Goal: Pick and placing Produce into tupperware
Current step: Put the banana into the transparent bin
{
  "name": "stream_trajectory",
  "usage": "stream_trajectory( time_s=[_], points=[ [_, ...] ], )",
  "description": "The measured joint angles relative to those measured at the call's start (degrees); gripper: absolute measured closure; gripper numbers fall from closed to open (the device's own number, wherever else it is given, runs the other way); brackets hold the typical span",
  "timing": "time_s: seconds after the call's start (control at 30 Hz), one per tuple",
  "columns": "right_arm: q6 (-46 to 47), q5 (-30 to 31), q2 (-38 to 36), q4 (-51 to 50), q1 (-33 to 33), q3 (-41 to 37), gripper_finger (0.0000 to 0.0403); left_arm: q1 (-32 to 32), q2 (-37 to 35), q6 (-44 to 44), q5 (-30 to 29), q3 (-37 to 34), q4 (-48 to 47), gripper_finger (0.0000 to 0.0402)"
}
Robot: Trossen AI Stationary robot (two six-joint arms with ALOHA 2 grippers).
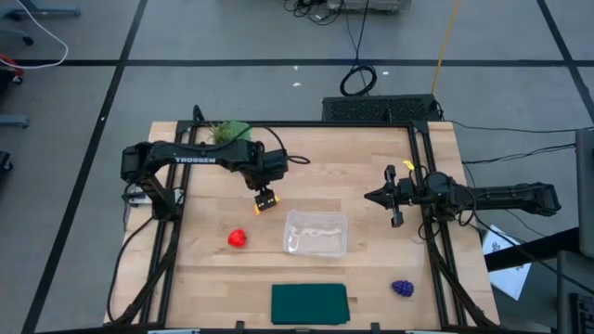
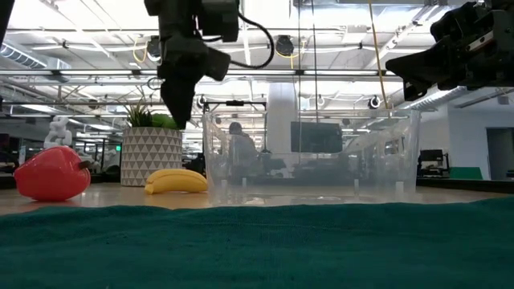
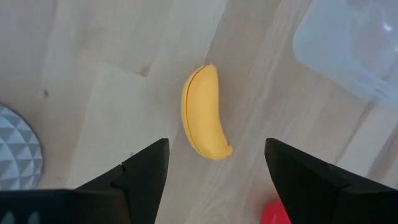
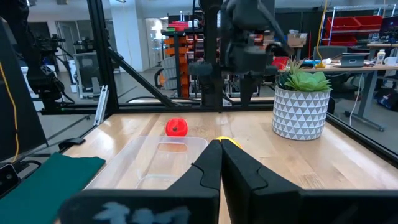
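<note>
Three produce pieces are on the bench (image 1: 362,167); all sit outside the tupperware (image 1: 316,232), which lies open and holds nothing.

Positions relative to the tupperware:
- Banana (image 3: 204,113): lying flat on the wood just beyond the container's far-left corner, apart from its wall. In the high view it is mostly covered by the left gripper.
- Red fruit (image 1: 238,238): on the bench to the left of the container, clear of it, also seen at (image 2: 53,172).
- Grape bunch (image 1: 402,289): on the bench toward the near-right, well apart from the container.
- Green mat (image 1: 309,303): on the near side of the container, not touching it.
- Potted plant (image 2: 151,148): at the far-left, beyond the banana.

Left gripper (image 3: 214,163): directly above the banana, pointing down. Jaws are spread wide, one on each side of the fruit's line, with nothing between them. The low view shows the gripper (image 2: 178,100) raised clear of the banana (image 2: 176,181), no contact.

Right gripper (image 1: 371,196): held above the bench to the right of the container, pointing toward it. The right wrist view shows its jaws (image 4: 220,163) pressed together, carrying nothing.
</note>
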Motion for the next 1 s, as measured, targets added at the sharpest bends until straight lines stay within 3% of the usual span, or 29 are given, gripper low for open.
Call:
stream_trajectory(
  time_s=[0.3,1.0],
  points=[
    [0.0,0.0,0.0,0.0,0.02,0.0,0.0403,0.11,0.03,-0.65,-0.42,-6.31,5.38,0.013],
    [0.02,-0.02,0.0,0.0,0.0,-0.02,0.0403,1.42,0.03,-1.0,-1.84,-6.62,8.25,0.013]
  ],
)
